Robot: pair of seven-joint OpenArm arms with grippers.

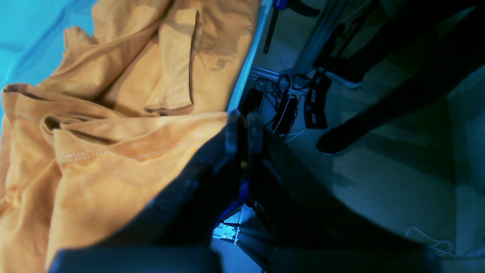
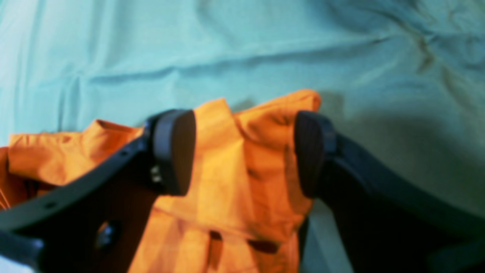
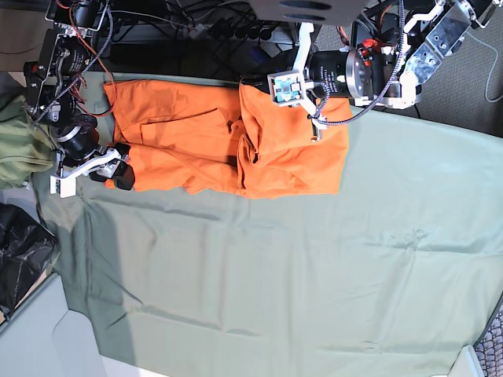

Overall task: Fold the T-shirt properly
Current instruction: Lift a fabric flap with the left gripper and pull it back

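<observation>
The right hand (image 2: 242, 151) stands with its two dark pads well apart, a bunched fold of the orange T-shirt (image 2: 242, 182) lying between them; neither pad (image 2: 176, 151) visibly presses the cloth, so it straddles the fabric and does not clamp it. Just beyond its fingertips the bunched edge ends and the wrinkled sage-green cloth (image 2: 242, 49) covering the surface begins. In the base view this hand (image 3: 118, 169) sits at one end of the T-shirt (image 3: 204, 141), with an olive-green garment (image 3: 20, 145) just beside its arm, off the cloth's edge.

The left hand (image 1: 244, 131) has its fingers drawn together, with the T-shirt's edge caught between the tips. It hangs at the edge of the surface: to one side of it lies the rumpled T-shirt (image 1: 113, 125), a sleeve folded over the body, its hem reaching right up to the fingers; to the other side, below, are the floor and a tangle of cables (image 1: 288, 106). In the base view, it (image 3: 318, 118) is over the shirt's other end.
</observation>
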